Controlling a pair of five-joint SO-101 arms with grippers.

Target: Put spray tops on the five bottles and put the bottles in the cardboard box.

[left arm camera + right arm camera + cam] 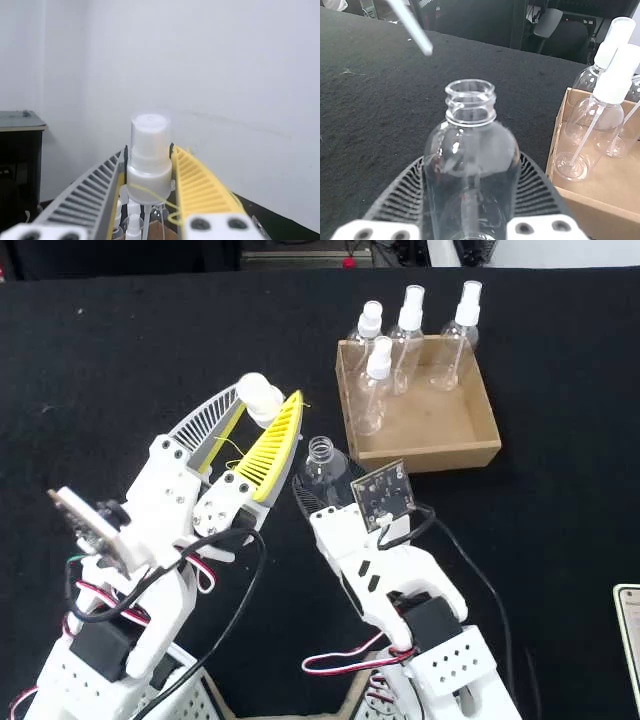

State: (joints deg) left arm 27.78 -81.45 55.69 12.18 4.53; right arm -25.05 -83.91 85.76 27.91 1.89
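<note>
Black counter (120,340), both arms at the near edge. The cardboard box (430,455) sits on the far right side, just beyond the right arm.

Box contents: four capped bottles, all clear and upright, each with a white sprayer on. One (375,390) stands near the box's left wall. The other three (408,340) are lined up along the back wall. The right wrist view shows dip tubes reaching down inside them.

Around the work: a pale flat object (630,640) is cut off at the right edge of the counter, well apart from the box. Red, white and black cables (230,570) loop over both arm bases. A small circuit board (383,492) sits on the right wrist, just behind the bottle.

Left claw (268,397): grey and yellow fingers closed on a white spray top (148,160), gripping it at the collar, cap end up. It is held above the counter, left of the box. A loose yellow thread (150,192) drapes across the collar. The top's dip tube (412,25) hangs slanted, off to one side of the bottle mouth and not in it.

Right claw (472,172): dark ribbed fingers closed round the body of an uncapped clear bottle (322,462). The bottle is upright with its threaded neck open, just beside the box's near left corner and outside it.
</note>
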